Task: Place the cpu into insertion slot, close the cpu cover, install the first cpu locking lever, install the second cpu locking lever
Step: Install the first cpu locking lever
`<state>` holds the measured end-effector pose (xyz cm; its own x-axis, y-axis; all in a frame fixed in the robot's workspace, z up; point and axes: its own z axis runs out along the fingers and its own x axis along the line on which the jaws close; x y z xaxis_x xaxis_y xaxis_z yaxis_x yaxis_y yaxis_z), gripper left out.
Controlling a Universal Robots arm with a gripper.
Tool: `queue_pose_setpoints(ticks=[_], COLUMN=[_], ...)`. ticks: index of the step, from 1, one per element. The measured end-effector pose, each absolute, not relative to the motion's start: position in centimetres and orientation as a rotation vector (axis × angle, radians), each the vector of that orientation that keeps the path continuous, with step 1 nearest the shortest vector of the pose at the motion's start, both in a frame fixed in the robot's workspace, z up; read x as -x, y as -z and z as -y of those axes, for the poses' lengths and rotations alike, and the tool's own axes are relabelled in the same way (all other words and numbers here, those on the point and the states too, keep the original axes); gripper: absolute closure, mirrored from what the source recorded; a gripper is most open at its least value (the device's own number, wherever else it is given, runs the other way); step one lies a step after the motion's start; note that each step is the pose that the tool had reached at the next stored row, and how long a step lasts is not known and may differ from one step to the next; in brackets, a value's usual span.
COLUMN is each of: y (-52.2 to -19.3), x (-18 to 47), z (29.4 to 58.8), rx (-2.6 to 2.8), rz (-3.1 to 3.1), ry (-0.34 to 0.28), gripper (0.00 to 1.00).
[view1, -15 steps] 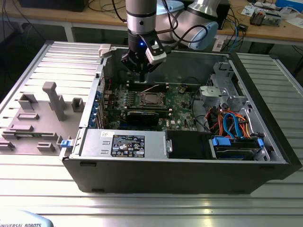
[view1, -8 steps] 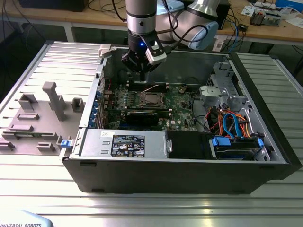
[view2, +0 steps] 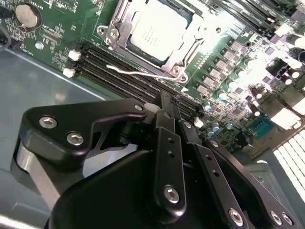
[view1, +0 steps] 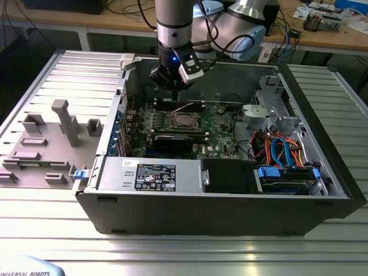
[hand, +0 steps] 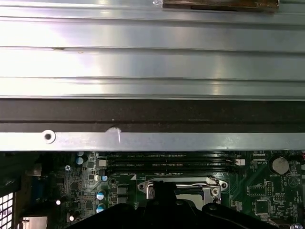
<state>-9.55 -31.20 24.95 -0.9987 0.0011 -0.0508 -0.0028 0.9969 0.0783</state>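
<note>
Hovering in the exterior view, your gripper (view1: 172, 86) hangs inside the computer case (view1: 322, 172), with the cpu (view1: 185, 120) just below its tip.

Second wrist view: fingers (view2: 165, 124) pressed together, holding nothing. The cpu cover (view2: 188, 50) lies flat around the cpu beyond the fingertips. One thin locking lever (view2: 138, 72) lies between.

First wrist view: the cpu cover sits directly past the gripper tip.

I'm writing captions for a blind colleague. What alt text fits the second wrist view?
The black gripper, fingers shut and empty, hovers over a green circuit board beside the cpu, which is seated under the closed cpu cover. A thin wire lever juts out across the dark memory slots.
</note>
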Motion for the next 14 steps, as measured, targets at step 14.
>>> queue_pose_setpoints(ticks=[14], y=[-24.34], x=[8.89], z=[31.2], rx=[0.007], rz=[-3.088], ry=[-0.121], gripper=[0.89])
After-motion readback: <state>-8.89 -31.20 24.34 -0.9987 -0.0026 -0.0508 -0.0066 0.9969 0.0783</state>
